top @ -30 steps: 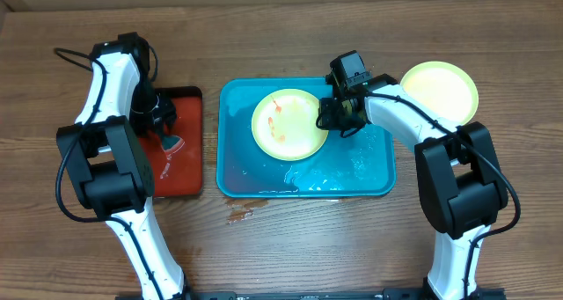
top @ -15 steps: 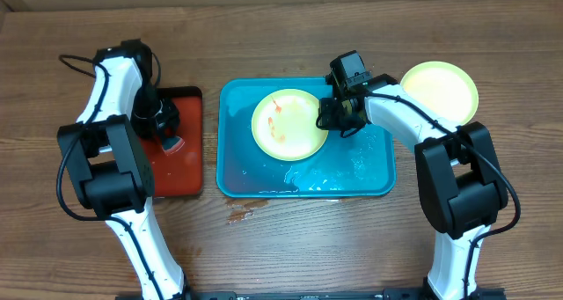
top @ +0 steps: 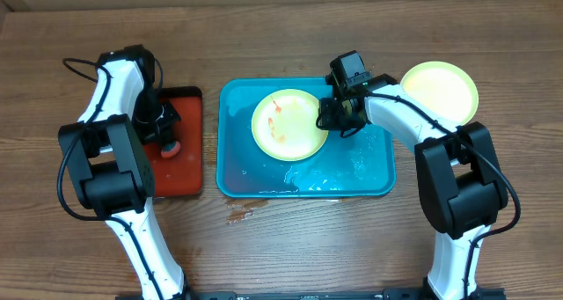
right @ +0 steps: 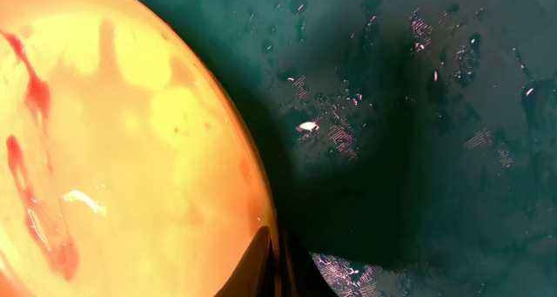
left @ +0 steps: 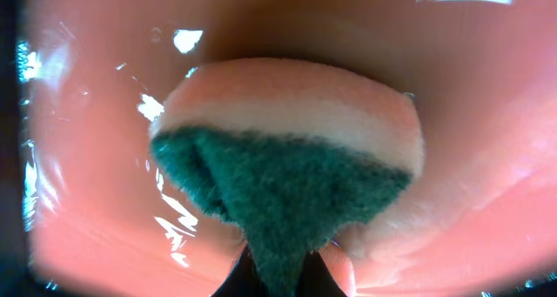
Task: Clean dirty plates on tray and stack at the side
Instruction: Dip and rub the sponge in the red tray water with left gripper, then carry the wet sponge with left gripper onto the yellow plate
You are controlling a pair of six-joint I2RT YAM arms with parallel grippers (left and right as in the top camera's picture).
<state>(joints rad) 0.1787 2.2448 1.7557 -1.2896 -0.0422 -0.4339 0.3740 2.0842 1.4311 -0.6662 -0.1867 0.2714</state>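
1. On the red tray (top: 180, 172), my left end effector (top: 165, 142) pinches a sponge (left: 287, 166).
2. My right end effector (top: 338, 115) clamps the rim of the smeared plate (top: 283, 124) in the turquoise tray (top: 361, 172).

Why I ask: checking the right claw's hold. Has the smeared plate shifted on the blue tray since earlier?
No. The smeared plate keeps the same gap to the blue tray rim.

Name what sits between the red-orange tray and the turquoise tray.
Nothing sits there. The overhead view shows only a bare strip of wooden table separating the red-orange tray from the turquoise tray.
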